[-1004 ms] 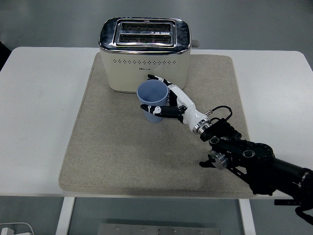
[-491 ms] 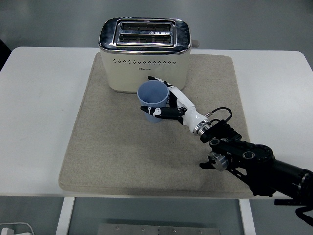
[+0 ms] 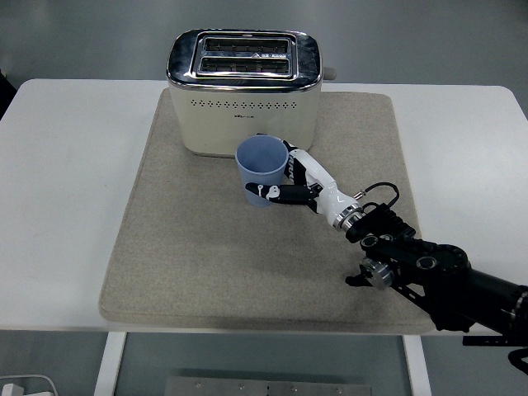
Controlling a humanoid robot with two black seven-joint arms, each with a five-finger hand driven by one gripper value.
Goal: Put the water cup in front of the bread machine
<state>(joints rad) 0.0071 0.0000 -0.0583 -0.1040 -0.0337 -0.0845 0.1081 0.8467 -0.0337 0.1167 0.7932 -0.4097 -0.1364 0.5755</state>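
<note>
- The water cup [image 3: 262, 169], pale blue and upright with its mouth open, is sitting just above the centre of the frame, directly below the bread machine's front face and very close to it.
- The right hand [image 3: 285, 183] is wrapping the cup from the right, thumb crossing its lower front and the other fingers curling round the far side, so it is grasping the cup.
- The bread machine [image 3: 244, 89], cream with a chrome top and two slots, is standing at the upper centre, on the far edge of the grey mat [image 3: 190, 247].
- The mat is covering the middle of the white bench [image 3: 66, 206]; the black arm is entering from the lower right corner.
- Judging by this, the placing step is nearly done; whether the cup's base is resting on the mat is unclear.
- Next, the hand should be settling the cup flat, then opening and backing off to the lower right without tipping it.
</note>
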